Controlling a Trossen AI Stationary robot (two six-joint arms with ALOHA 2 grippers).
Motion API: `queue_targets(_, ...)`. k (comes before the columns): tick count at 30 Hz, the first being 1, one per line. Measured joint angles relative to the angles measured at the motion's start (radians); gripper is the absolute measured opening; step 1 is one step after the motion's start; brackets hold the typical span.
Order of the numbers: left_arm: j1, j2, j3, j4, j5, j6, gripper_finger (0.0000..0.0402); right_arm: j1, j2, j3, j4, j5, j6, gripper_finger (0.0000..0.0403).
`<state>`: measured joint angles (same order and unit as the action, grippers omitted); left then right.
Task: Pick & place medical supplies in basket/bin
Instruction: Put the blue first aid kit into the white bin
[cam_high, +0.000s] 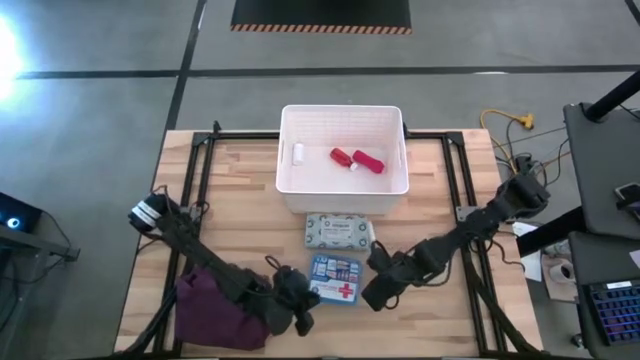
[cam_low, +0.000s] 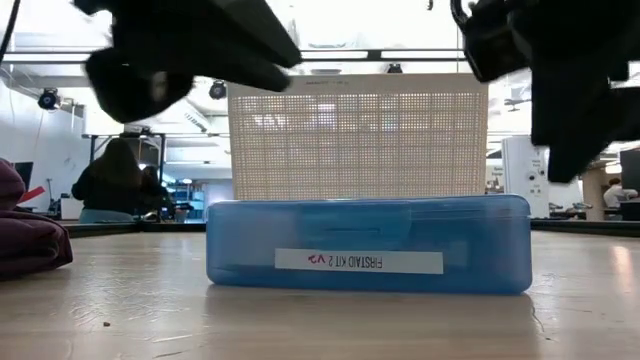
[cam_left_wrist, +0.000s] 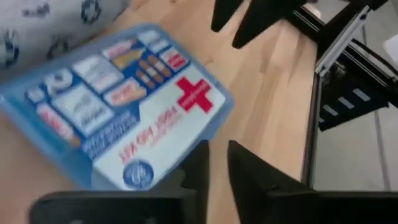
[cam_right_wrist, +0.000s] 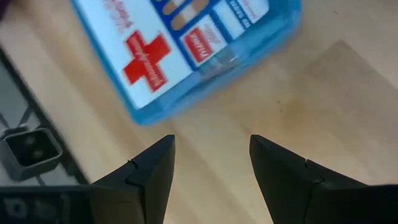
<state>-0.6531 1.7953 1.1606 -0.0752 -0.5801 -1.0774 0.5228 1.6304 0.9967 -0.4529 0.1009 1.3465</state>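
Taking the blue box (cam_high: 334, 279) as the landmark, flat on the table (cam_high: 450, 330) near its front edge: off to its left lies the maroon cloth (cam_high: 212, 308), bunched under the left arm. The left gripper (cam_high: 298, 305) sits just beside the box's left front corner, its fingers (cam_left_wrist: 200, 163) nearly together with only a thin gap, holding nothing. The box's lid shows a red cross, and from table height a white label runs along its side. Just behind the box lies the grey-green packet (cam_high: 339, 231), and behind that stands the white bin (cam_high: 290, 170). Inside the bin are a small white bottle (cam_high: 297, 153) at the left, then a red bottle (cam_high: 341, 157) and a pink-red tube (cam_high: 369, 161) near the middle. Just right of the box, the right gripper (cam_high: 376, 290) hangs low over bare wood, fingers (cam_right_wrist: 152, 168) about half open and empty.
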Motion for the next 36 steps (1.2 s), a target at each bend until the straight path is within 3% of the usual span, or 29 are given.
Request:
queue_targets(7, -0.032, 0.029, -0.016, -0.138, 0.004, -0.115, 0.0164, 0.015, 0.008, -0.025, 0.013, 0.065, -0.024, 0.0199)
queue_targets(10, -0.032, 0.025, -0.030, -0.161, 0.002, -0.160, 0.0187, 0.023, 0.007, -0.043, 0.008, 0.080, -0.012, 0.0198)
queue_targets(25, 0.020, 0.108, -0.046, -0.084, 0.034, -0.227, 0.0153, -0.007, 0.010, -0.102, 0.036, 0.195, 0.019, 0.0198)
queue_targets(30, 0.027, 0.149, -0.045, -0.091, 0.107, -0.223, 0.0152, -0.021, 0.010, -0.097, 0.114, 0.199, -0.048, 0.0198)
queue_targets(36, 0.025, 0.162, -0.042, -0.092, 0.096, -0.232, 0.0152, -0.019, 0.009, -0.076, 0.173, 0.191, -0.101, 0.0199)
